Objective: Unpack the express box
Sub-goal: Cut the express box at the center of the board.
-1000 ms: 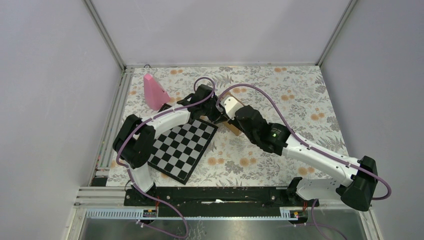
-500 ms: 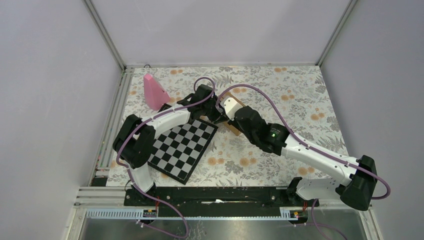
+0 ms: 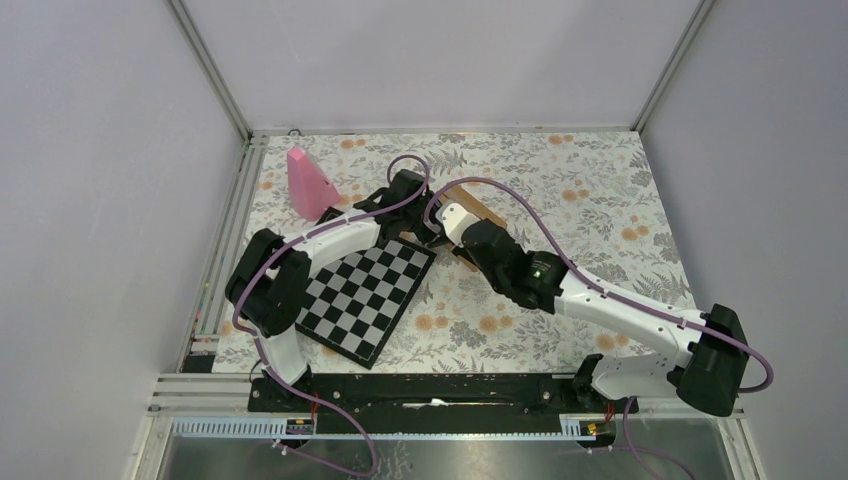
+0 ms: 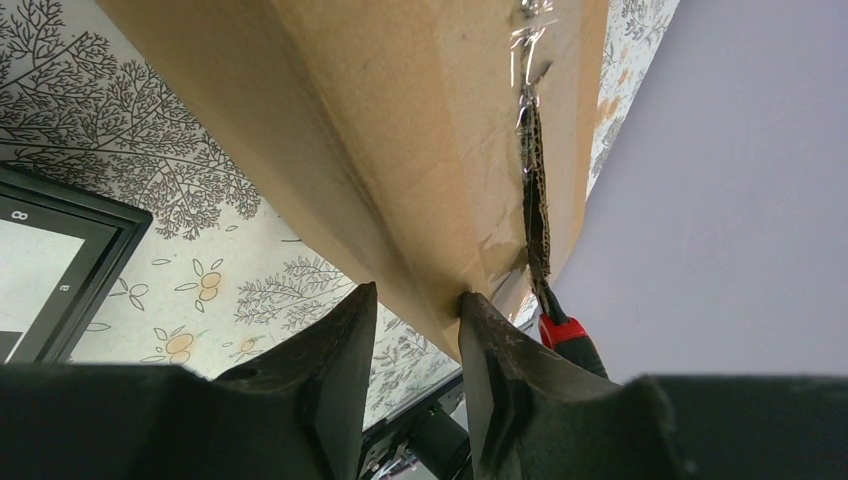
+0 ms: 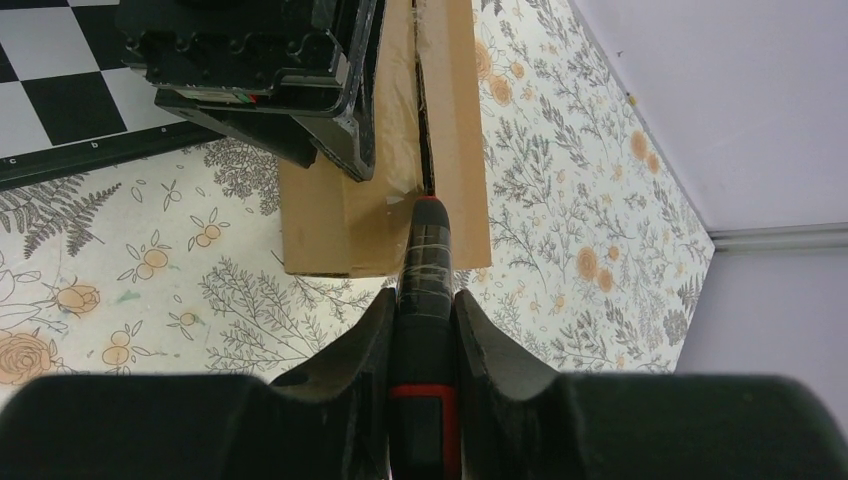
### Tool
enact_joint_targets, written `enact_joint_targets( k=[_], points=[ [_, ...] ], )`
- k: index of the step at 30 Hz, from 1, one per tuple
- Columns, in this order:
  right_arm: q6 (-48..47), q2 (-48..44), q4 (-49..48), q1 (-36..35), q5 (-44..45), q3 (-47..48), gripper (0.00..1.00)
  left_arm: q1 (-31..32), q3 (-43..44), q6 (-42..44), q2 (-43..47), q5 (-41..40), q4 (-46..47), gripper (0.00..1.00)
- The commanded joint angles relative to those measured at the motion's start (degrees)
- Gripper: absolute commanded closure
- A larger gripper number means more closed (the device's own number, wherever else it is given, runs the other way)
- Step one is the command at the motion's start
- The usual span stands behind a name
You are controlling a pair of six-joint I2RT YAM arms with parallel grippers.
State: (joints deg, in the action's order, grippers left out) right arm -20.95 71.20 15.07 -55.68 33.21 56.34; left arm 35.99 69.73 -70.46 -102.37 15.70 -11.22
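Seam-cutting is in hand: the left gripper (image 4: 418, 305) pinches an edge of the express box (image 4: 400, 120), just beyond the chessboard (image 3: 365, 295), while the right gripper (image 5: 425, 300) clamps a red-and-black knife (image 5: 428, 250) with its blade in the taped seam (image 4: 531, 150), so next probably comes a steady draw along it.

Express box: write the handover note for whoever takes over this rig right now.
Left gripper: shut on one edge of the express box, which sits beside the chessboard's far corner.
Right gripper: shut on a black-handled cutter, tip in the taped seam.
Done: the seam looks partly slit, with corrugated edge showing.
Left: finish the cut, open the flaps, take out the contents.
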Motion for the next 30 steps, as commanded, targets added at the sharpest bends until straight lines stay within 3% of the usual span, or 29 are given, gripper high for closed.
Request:
enact_joint_targets(
  k=[1,9,30],
  points=[
    [-1.90,0.56,-2.02,-0.78,4.34,0.25,1.00,-1.45,-3.30,1.24,-2.79,-7.29,-8.75,0.63],
    [-3.35,-0.34,2.20,-1.71,7.76,1.97,1.00,-1.70,-3.70,0.69,-2.58,-7.35,-8.57,0.63],
    [6.70,-5.62,20.53,-1.71,-0.13,4.22,1.00,-1.80,-4.17,-0.54,-2.44,-6.98,-7.58,0.63]
  ],
)
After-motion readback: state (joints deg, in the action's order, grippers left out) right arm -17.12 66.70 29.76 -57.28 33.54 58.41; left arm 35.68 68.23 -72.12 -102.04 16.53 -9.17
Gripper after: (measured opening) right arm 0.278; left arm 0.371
